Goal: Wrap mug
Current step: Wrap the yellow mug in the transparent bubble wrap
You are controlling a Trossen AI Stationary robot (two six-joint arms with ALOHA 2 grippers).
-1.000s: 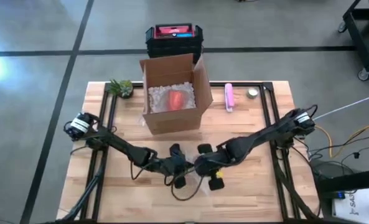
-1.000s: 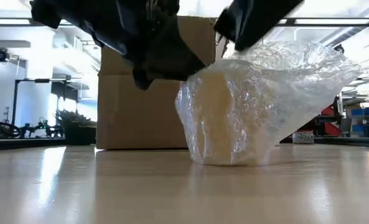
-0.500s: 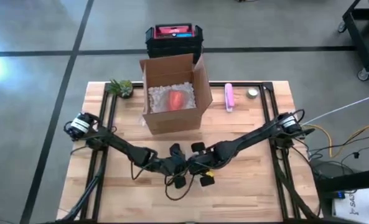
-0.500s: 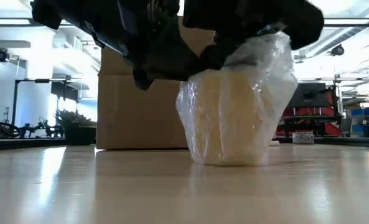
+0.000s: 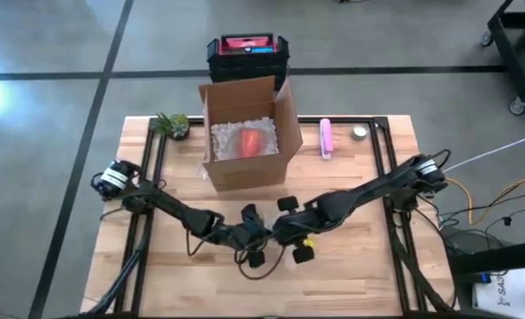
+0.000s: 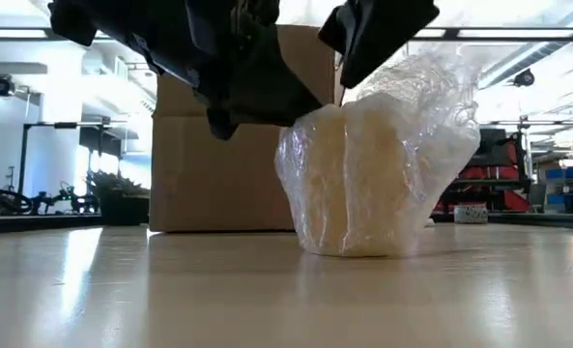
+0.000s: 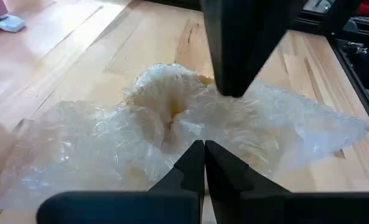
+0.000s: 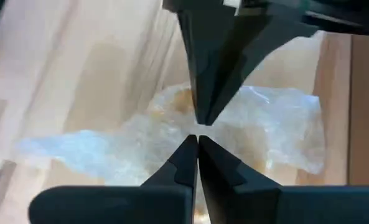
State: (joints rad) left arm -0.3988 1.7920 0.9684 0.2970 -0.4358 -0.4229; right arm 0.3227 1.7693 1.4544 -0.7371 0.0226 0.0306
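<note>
Two dark tools meet tip to tip over the wrapped mug near the counter's front edge, about midway along it. The pale yellow mug bundled in clear bubble wrap (image 6: 368,184) stands upright on the light wooden counter (image 6: 267,290), its loose plastic gathered at the top and flaring towards the right arm's side.

From its own wrist view the left tool (image 7: 204,149) has its fingers pressed together, their tips at the gathered wrap directly over the mug's mouth; whether a fold is caught between them I cannot tell. The right tool (image 8: 194,142) is likewise pressed together, and it points straight at the left one from the opposite side, so that the two nearly touch above the bundle.

What matters for the next move is that the mug sits directly beneath both tips, its axis vertical, with neither arm clearly nearer. The free flap of wrap spreads out on the right arm's side, so in my judgement that arm is better placed to fold it over while the left pins the top.

Farther back, near the middle of the counter's rear edge, stands an open brown cardboard box (image 5: 244,133) holding white packing filler and something red. A pink cylindrical object (image 5: 327,138) lies beside it, and a small green potted plant (image 5: 173,124) sits towards the rear left corner.
</note>
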